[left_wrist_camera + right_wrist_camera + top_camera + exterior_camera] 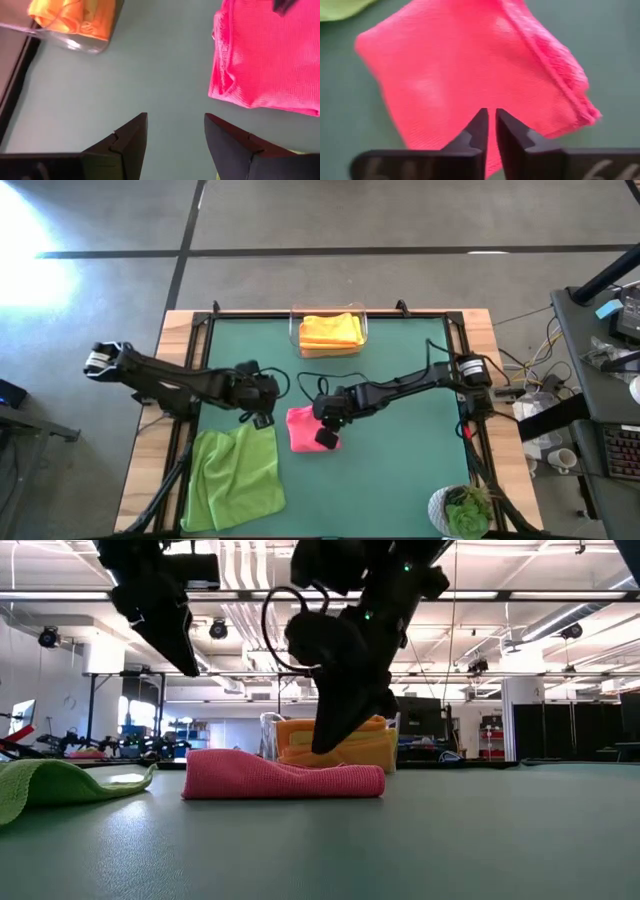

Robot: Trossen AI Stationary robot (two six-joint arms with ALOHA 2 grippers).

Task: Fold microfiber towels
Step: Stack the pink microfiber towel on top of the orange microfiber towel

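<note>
A hot pink towel [300,428], folded into a small pad, lies flat on the green mat [400,460] near the middle. My right gripper [490,117] is shut and points down at a slant over the pad's top, nothing between its fingers. My left gripper [175,131] is open above bare mat to the left of the pink towel, holding nothing. A lime green towel [235,470] lies loosely spread at the near left. Orange and yellow towels [330,330] lie in the clear bin [296,338] at the far edge. My right gripper's shut fingertips [322,745] stand just over the top face of the folded pink towel [445,75], coming from above at a slant. I cannot tell whether they touch it. The towel lies flat on the mat.
A potted plant [462,510] stands at the near right corner. The mat's wooden border [180,330] and black rails run around it. Bare mat lies to the right of the pink towel and between it and the bin.
</note>
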